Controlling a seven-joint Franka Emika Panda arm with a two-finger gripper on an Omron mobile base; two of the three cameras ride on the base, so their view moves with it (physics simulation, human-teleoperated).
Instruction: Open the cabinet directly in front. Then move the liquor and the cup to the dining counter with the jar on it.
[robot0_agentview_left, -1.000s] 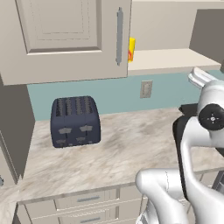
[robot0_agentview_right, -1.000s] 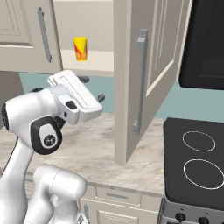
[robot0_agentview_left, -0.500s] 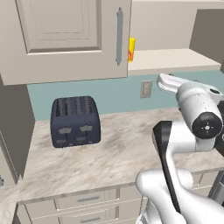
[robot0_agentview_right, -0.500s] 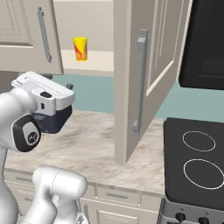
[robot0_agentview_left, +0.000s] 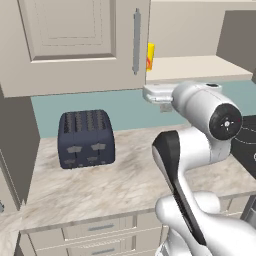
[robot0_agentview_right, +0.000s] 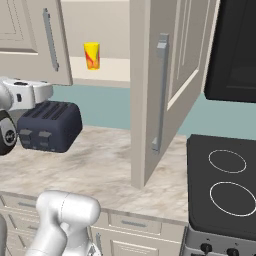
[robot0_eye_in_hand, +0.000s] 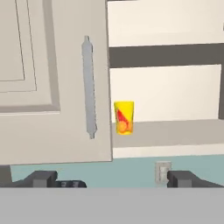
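Note:
The beige wall cabinet has its left door (robot0_eye_in_hand: 52, 78) shut, with a long silver handle (robot0_eye_in_hand: 89, 87). Its right door (robot0_agentview_right: 165, 90) stands swung open towards me. On the bare lower shelf (robot0_eye_in_hand: 175, 131) stands the small yellow cup (robot0_eye_in_hand: 124, 117) (robot0_agentview_right: 92, 55) with a red-orange mark; in the left base view the cup (robot0_agentview_left: 150, 56) is half hidden by the shut door's edge. My gripper (robot0_eye_in_hand: 112, 179) is open and holds nothing, below and in front of the shelf, facing cup and left door. My white hand (robot0_agentview_left: 159, 93) hovers above the worktop. The liquor, dining counter and jar are out of view.
A dark blue toaster (robot0_agentview_left: 86, 137) sits on the marbled worktop (robot0_agentview_left: 125, 180) to the left, below the shut door. A black stove top (robot0_agentview_right: 225, 185) lies to the right, with a dark appliance (robot0_agentview_right: 235, 50) above it. A wall outlet (robot0_eye_in_hand: 162, 171) is under the shelf.
My hand has swung left across the worktop, from the open right door towards the shut left door, and now faces the shelf. The cup and doors have not moved.

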